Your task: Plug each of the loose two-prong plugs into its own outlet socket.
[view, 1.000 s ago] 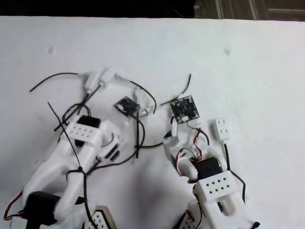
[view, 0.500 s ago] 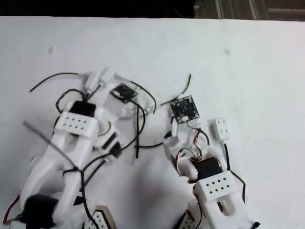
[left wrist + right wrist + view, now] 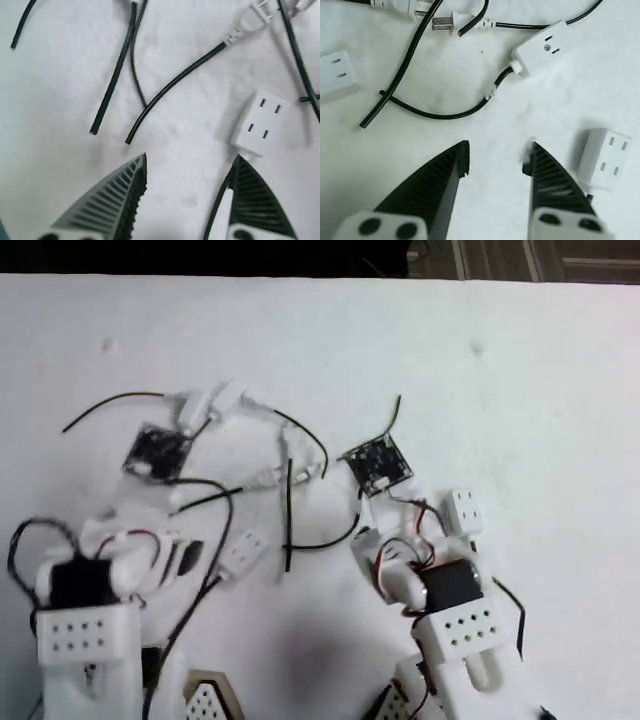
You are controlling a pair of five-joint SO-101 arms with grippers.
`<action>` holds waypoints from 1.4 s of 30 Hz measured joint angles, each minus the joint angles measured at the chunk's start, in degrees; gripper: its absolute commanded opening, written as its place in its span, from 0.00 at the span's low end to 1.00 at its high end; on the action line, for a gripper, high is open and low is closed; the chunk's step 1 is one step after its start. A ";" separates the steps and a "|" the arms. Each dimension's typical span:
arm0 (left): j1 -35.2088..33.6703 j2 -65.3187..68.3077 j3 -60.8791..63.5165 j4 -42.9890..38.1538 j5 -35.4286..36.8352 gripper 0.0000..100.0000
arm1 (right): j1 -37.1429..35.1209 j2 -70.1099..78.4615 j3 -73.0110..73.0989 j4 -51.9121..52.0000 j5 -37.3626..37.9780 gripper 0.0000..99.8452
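**Desk:** Where's the plug?

**Stringer:** A white two-prong plug (image 3: 248,22) lies loose on the white table (image 3: 520,390) with its black cord trailing. It is near a four-slot outlet block (image 3: 260,125) but apart from it, and the block's slots are empty.

**Desk:** And the arms?

**Stringer:** The left gripper (image 3: 191,160) hangs just short of that block, jaws spread wide and holding nothing. The right gripper (image 3: 497,147) is likewise parted and empty, with a second outlet block (image 3: 607,157) just beside one jaw. A bare-pronged plug (image 3: 441,23) lies farther out; I cannot tell whether it is the same one.

**Desk:** How will it handle?

**Stringer:** Light and hard-bodied, most likely, with a springy cord that may tug it askew. It is best gripped across the moulded body behind the prongs, not by the cord or the metal. The blocks look light enough to slide when pushed.
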 measured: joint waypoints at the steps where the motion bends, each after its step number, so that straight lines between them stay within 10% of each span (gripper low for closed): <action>1: -1.49 -1.93 1.58 -0.44 0.00 0.27 | 1.23 0.00 -1.14 1.23 1.49 0.18; 21: -8.18 -12.48 24.88 -15.30 0.00 0.27 | 30.95 25.41 -3.25 -5.01 8.35 0.18; 42: -8.18 -12.48 24.88 -15.30 -0.09 0.27 | 28.40 46.86 -5.80 -18.46 -2.64 0.06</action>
